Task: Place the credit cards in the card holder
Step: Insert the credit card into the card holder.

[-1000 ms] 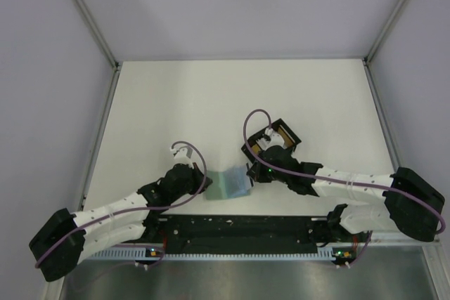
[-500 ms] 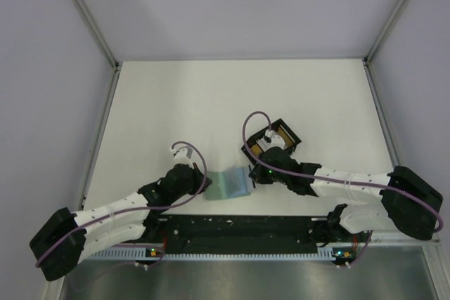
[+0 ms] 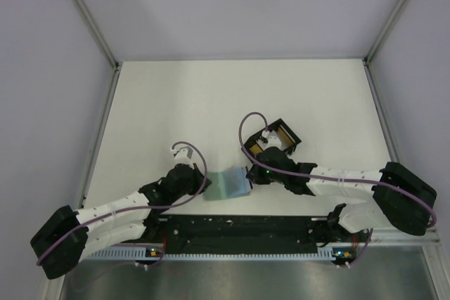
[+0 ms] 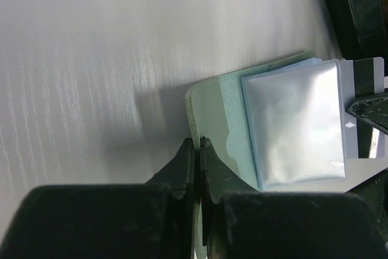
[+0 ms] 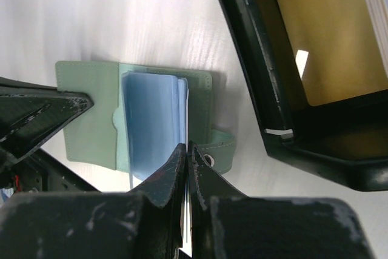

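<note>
Looking down from the top camera, the small sage-green folding card holder (image 3: 228, 184) lies open on the white bench (image 3: 211, 96), between the two arms and close to their bases. The left claw (image 3: 203, 189) is clenched on the holder's left edge. The right claw (image 3: 249, 171) sits at its right edge, just beside the black open box (image 3: 290, 130). It's too small from up here to see what the right one has.

Left wrist cam: the claw (image 4: 197, 145) is pinched tight on the edge of the green flap. The holder is flat on the bench with its pale blue-grey sleeves (image 4: 294, 125) facing up. At the far side a pale grey-white plastic credit card with a dark stripe (image 4: 364, 72) sticks out past the sleeves. Can't tell if any of it is actually in a slot.

Right wrist cam: the claw (image 5: 186, 148) is clamped on that card, which shows edge-on as a thin pale sliver between the fingers, its front end right at the sleeves. The box is off to the right with a yellow-orange card (image 5: 327, 34) lying inside.
</note>
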Action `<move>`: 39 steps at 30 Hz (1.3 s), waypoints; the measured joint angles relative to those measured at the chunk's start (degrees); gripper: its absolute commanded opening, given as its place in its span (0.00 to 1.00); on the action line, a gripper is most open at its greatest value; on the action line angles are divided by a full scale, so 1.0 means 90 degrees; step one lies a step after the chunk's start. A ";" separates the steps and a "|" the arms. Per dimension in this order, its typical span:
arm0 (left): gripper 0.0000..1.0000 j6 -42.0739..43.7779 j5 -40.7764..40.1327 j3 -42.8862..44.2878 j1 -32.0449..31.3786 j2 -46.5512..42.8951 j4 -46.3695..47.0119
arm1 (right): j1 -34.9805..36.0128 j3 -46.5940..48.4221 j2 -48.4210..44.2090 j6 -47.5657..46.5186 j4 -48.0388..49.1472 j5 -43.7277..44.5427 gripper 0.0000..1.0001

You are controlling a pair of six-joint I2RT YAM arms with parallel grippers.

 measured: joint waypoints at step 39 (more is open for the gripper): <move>0.00 0.0022 -0.0024 0.0002 0.0000 0.0107 0.0051 | -0.0017 0.0102 -0.0284 -0.0073 -0.0384 0.0294 0.00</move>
